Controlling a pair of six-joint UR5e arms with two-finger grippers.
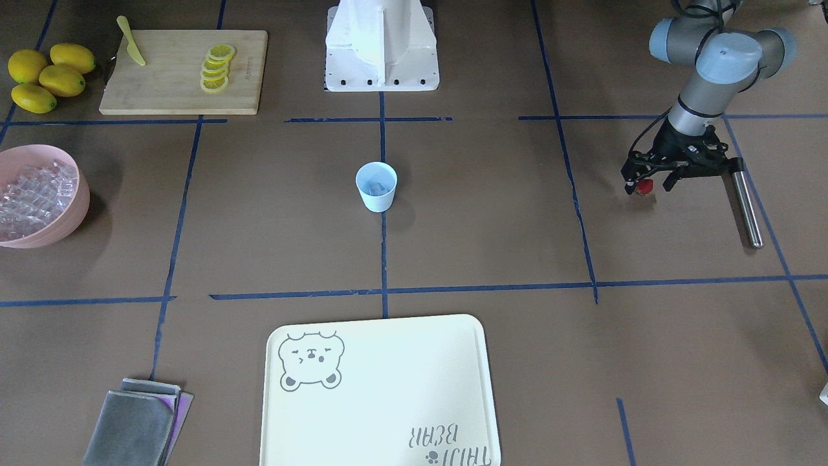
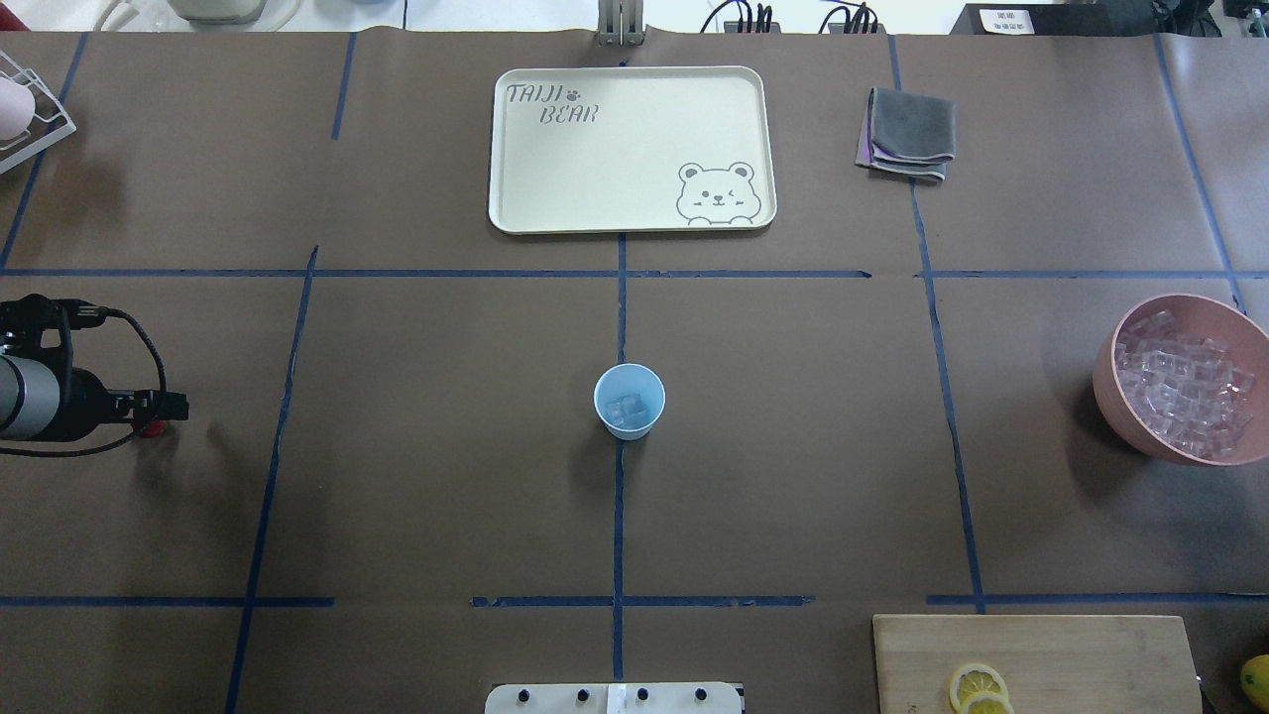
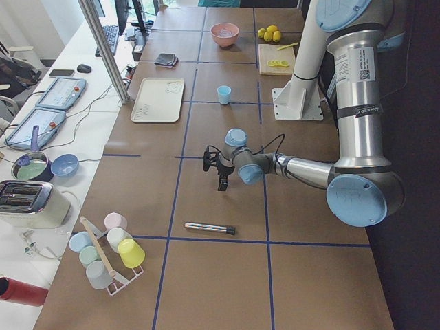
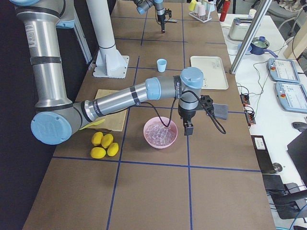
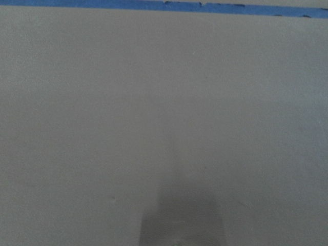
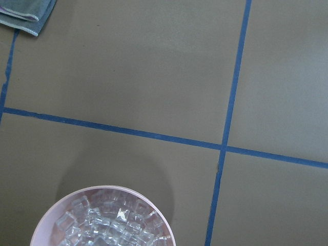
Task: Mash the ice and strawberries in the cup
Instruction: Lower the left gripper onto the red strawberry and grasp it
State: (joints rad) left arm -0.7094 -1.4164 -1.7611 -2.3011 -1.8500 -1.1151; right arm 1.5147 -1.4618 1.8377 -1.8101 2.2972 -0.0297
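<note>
Ice (image 2: 629,409) already in the pale blue cup (image 2: 629,400) at mid-tabletop. Strawberry (image 1: 644,187) on the table between the left gripper's open fingers, well apart from the cup. Right gripper's state: empty; open or closed, cannot tell. Still to do, by appearance: berry drop, then mashing.

Light is even and bright from above; soft shadows lie beside the cup (image 1: 376,186) and bowl (image 2: 1180,377). The left wrist view is blurred.

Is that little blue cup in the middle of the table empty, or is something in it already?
Not empty. The cup stands upright with a few clear ice cubes at its bottom. No red berry shows inside.
</note>
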